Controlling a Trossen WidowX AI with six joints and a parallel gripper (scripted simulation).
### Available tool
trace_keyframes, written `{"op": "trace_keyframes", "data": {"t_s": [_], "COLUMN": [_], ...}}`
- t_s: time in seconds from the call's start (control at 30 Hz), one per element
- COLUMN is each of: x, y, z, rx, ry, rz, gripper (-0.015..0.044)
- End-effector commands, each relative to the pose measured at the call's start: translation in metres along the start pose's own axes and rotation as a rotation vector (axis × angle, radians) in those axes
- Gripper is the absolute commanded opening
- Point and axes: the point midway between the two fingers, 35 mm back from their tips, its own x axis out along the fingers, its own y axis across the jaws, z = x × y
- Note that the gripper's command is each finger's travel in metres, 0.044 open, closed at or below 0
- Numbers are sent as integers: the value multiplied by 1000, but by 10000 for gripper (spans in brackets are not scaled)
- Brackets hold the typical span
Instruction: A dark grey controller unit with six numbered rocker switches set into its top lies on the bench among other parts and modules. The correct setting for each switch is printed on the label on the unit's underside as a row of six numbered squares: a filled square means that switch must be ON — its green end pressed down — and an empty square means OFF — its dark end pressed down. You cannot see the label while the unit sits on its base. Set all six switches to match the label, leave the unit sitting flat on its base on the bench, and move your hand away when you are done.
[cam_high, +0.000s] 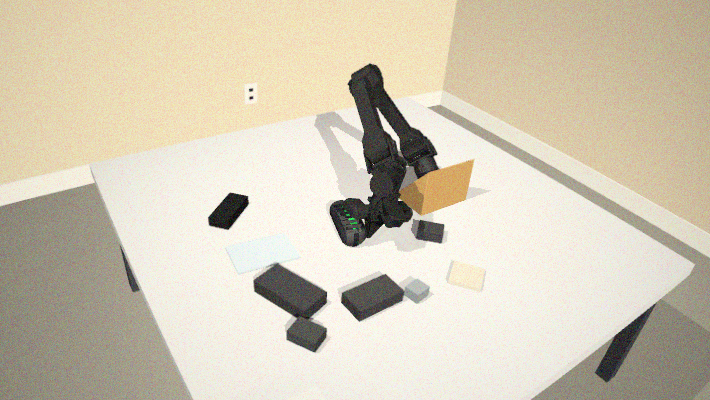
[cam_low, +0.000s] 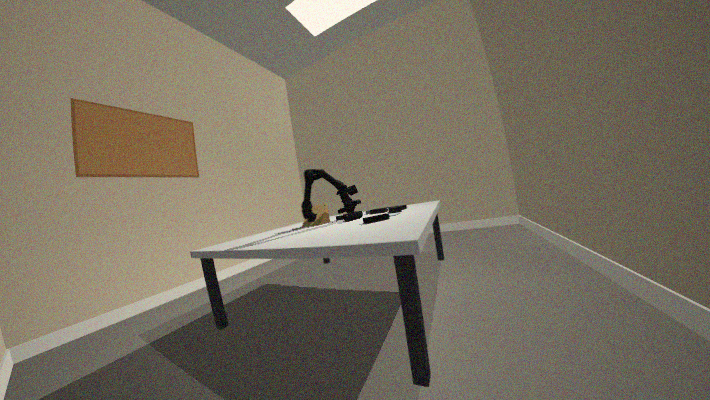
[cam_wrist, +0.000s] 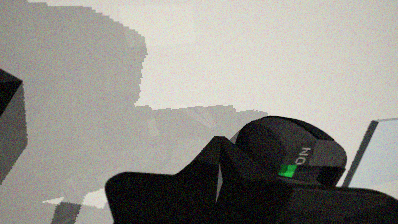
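Beige walls, grey flr; white tbl (cam_high: 550, 260) (cam_low: 320, 248) w/ dark legs; gripper (cam_high: 372, 227) (cam_low: 356, 202) (cam_wrist: 219, 141) tips pressed tog.

White table (cam_high: 525, 260) (cam_low: 320, 247) | 5 dark blocks (cam_high: 290, 290) | 1 grey cube (cam_high: 417, 290) | 1 pale-blue sheet (cam_high: 262, 253) | 1 cream slab (cam_high: 466, 276)

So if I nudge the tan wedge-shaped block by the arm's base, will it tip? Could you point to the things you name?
The tan block (cam_high: 446, 188) probably feels stiff, given its flat faces and crisp edges. It might tip if pushed high, since it stands tall beside the low dark boxes.

The controller unit (cam_high: 346, 225) (cam_wrist: 295, 145) is dark grey with green switch ends; at its seven o'clock, a panel (cam_high: 262, 253) shows pale blue.
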Motion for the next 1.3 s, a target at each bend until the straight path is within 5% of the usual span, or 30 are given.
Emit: {"op": "trace_keyframes", "data": {"t_s": [0.0, 0.67, 0.9, 1.27], "x": [4, 12, -57, -53], "y": [-8, -32, 17, -5], "z": [-2, -4, -4, 3], "rx": [7, 8, 8, 178], "ry": [7, 9, 11, 61], "rz": [-2, -3, -1, 0], "gripper": [0, 0, 0, 0]}}
